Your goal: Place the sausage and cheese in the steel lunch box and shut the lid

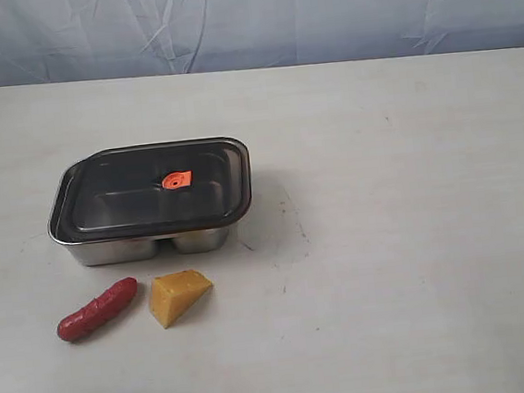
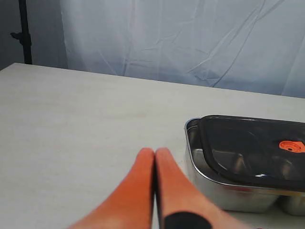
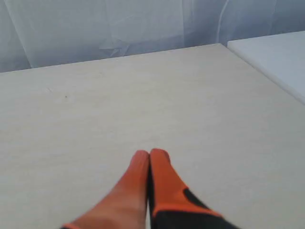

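Note:
The steel lunch box point(image 1: 132, 247) stands left of centre on the table, with the dark translucent lid point(image 1: 150, 190) resting on top, slightly askew, its orange valve point(image 1: 177, 180) in the middle. In front of the box lie the red sausage point(image 1: 96, 309) and, to its right, the yellow cheese wedge point(image 1: 180, 295). Neither arm shows in the exterior view. In the left wrist view my left gripper point(image 2: 155, 151) is shut and empty, its orange fingers pressed together beside the lunch box point(image 2: 228, 191) and lid point(image 2: 252, 150). My right gripper point(image 3: 149, 153) is shut, empty, over bare table.
A pale wooden table point(image 1: 415, 237) carries everything, with a blue-grey cloth backdrop point(image 1: 318, 10) behind it. A white board point(image 3: 276, 62) lies past the table's edge in the right wrist view. A dark stand point(image 2: 23, 33) rises at the far corner in the left wrist view.

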Controlling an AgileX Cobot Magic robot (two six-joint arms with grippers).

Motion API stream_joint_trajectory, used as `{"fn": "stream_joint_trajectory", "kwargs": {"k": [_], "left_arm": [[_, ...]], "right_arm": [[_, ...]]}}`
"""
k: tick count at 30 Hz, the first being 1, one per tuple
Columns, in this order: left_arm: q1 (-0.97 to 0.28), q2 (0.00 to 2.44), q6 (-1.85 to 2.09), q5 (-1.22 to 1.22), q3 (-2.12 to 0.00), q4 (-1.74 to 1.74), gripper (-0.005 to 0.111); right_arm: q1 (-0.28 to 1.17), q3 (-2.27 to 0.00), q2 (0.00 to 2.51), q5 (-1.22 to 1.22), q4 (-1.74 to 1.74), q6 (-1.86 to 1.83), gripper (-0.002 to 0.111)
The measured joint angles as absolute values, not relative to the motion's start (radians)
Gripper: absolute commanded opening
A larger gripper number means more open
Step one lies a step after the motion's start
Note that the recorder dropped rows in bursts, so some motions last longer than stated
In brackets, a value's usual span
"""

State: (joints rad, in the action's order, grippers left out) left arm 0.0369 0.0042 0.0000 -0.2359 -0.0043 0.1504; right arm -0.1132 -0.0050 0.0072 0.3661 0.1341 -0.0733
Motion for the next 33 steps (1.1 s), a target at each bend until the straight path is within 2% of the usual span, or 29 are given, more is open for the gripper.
{"fn": "stream_joint_trajectory", "kwargs": {"k": [4, 9, 12, 15, 18, 22, 29, 32, 33], "left_arm": [[0.037, 0.004, 0.0, -0.236, -0.004, 0.15, 0.0], [0.037, 0.004, 0.0, -0.236, -0.004, 0.15, 0.0], [0.037, 0.004, 0.0, -0.236, -0.004, 0.15, 0.0], [0.037, 0.004, 0.0, -0.236, -0.004, 0.15, 0.0], [0.037, 0.004, 0.0, -0.236, -0.004, 0.15, 0.0], [0.037, 0.004, 0.0, -0.236, -0.004, 0.15, 0.0], [0.037, 0.004, 0.0, -0.236, -0.004, 0.15, 0.0], [0.037, 0.004, 0.0, -0.236, -0.004, 0.15, 0.0], [0.037, 0.004, 0.0, -0.236, -0.004, 0.15, 0.0]], "right_arm": [[-0.113, -0.001, 0.007, 0.229, 0.173, -0.066, -0.001], [-0.113, -0.001, 0.007, -0.137, 0.62, -0.043, -0.001], [-0.113, -0.001, 0.007, -0.197, 0.823, 0.154, -0.001], [-0.113, -0.052, 0.005, -0.102, 0.82, 0.302, -0.001], [-0.113, -0.211, 0.05, 0.039, 0.717, 0.323, -0.001], [-0.113, -0.48, 0.332, 0.341, 0.615, 0.192, -0.001], [-0.113, -0.839, 0.83, 0.622, 0.669, -0.168, 0.0], [-0.113, -0.933, 1.054, 0.716, 0.839, -0.375, 0.014], [-0.113, -0.95, 1.113, 0.745, 0.899, -0.459, 0.024]]}}
